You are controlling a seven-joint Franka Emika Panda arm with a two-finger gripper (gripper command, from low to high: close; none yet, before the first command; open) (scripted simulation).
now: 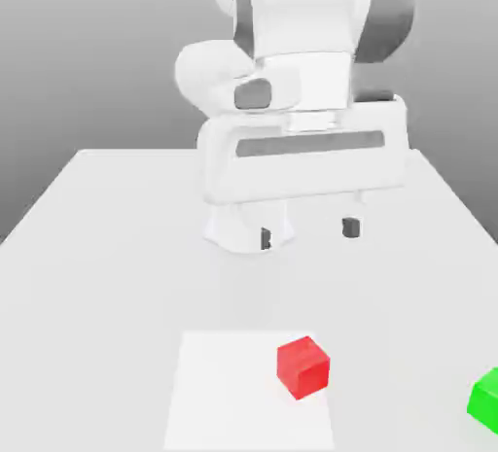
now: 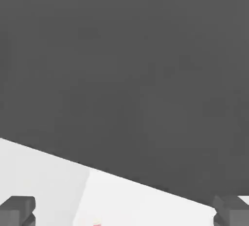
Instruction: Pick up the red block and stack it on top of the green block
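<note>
The red block [image 1: 303,366] rests near the front of the table, on a brighter white square patch [image 1: 224,392]. At the front corner on the exterior view's right sits the green block [image 1: 487,399], partly cut off by the picture's edge. My gripper [image 1: 308,233] hangs well above and behind both blocks, open, with its two dark fingertips [image 1: 351,227] spread wide and nothing between them. In the hand view the gripper [image 2: 124,210] shows both fingertips [image 2: 18,210] far apart, and a faint sliver of the red block [image 2: 96,224] at the picture's edge.
The white table [image 1: 97,246] spreads around the arm's base [image 1: 248,226], which stands at the middle back. A grey backdrop lies behind. The table's far edge [image 2: 48,153] crosses the hand view.
</note>
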